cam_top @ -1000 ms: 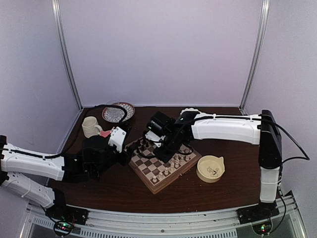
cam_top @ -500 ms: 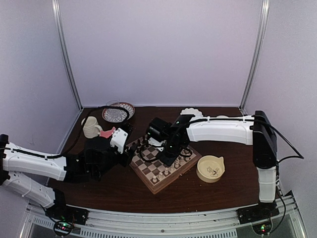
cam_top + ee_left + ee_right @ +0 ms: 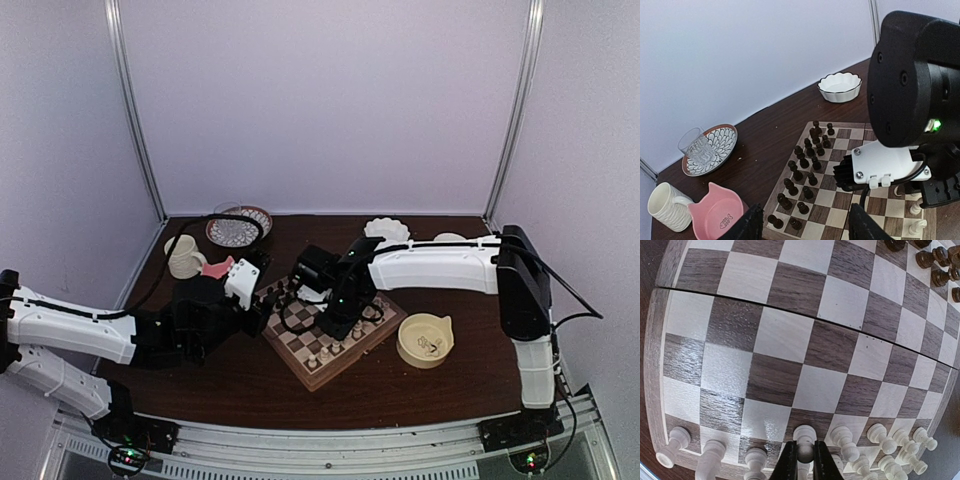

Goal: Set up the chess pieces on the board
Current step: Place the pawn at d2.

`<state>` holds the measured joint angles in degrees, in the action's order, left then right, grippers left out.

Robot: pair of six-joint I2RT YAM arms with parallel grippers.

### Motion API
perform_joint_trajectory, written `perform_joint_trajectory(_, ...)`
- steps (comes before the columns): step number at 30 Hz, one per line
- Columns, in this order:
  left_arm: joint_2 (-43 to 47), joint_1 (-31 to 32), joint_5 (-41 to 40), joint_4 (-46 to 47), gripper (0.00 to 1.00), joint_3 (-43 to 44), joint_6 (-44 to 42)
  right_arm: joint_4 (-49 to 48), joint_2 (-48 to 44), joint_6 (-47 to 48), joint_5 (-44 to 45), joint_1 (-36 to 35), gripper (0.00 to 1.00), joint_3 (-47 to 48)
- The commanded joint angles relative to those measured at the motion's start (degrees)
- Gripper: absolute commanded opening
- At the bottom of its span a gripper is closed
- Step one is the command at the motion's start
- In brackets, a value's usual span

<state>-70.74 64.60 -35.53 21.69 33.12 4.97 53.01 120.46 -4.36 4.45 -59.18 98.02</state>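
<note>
The board (image 3: 297, 348) lies in the middle of the table, turned diagonally. Cream chess pieces (image 3: 325, 350) stand along its near side, and in the right wrist view they form a row (image 3: 880, 437) at the board's (image 3: 790, 340) near edge. My right gripper (image 3: 804, 460) is shut on a cream pawn (image 3: 804, 436) in line with that row; in the top view the gripper (image 3: 330, 322) is low over the board. My left gripper (image 3: 805, 231) is open and empty, hovering over the board's (image 3: 824, 198) left corner, and it also shows in the top view (image 3: 258, 308).
Dark brown pieces (image 3: 805, 160) fill the board's far-left side. Left of the board are a pink cat bowl (image 3: 715, 212), a cream mug (image 3: 667, 207) and a patterned plate (image 3: 720, 145) holding a glass. A white scalloped bowl (image 3: 840, 86) sits behind, a yellow bowl (image 3: 425, 340) to the right.
My right arm has lowered its gripper over the board toward the cream row. My left arm has barely moved.
</note>
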Motion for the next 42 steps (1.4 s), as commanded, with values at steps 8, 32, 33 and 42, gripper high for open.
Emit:
perform_joint_trajectory(8,-0.51,0.16,0.2,0.3,0.59,1.77,0.92,0.25,0.9,0.43,-0.49,0.18,0.05,1.55)
perform_joint_trajectory(32,-0.81,0.1,0.77,-0.07,0.58,2.12,0.92,0.03,0.64,0.49,1.42,0.18,0.09,1.47)
perform_joint_trajectory(33,-0.86,0.09,0.81,-0.07,0.58,2.17,0.92,0.08,0.65,0.57,1.56,0.2,0.09,1.47)
perform_joint_trajectory(42,-0.86,0.17,0.94,-0.42,0.58,2.3,0.94,0.16,0.7,0.58,2.18,0.2,0.1,1.47)
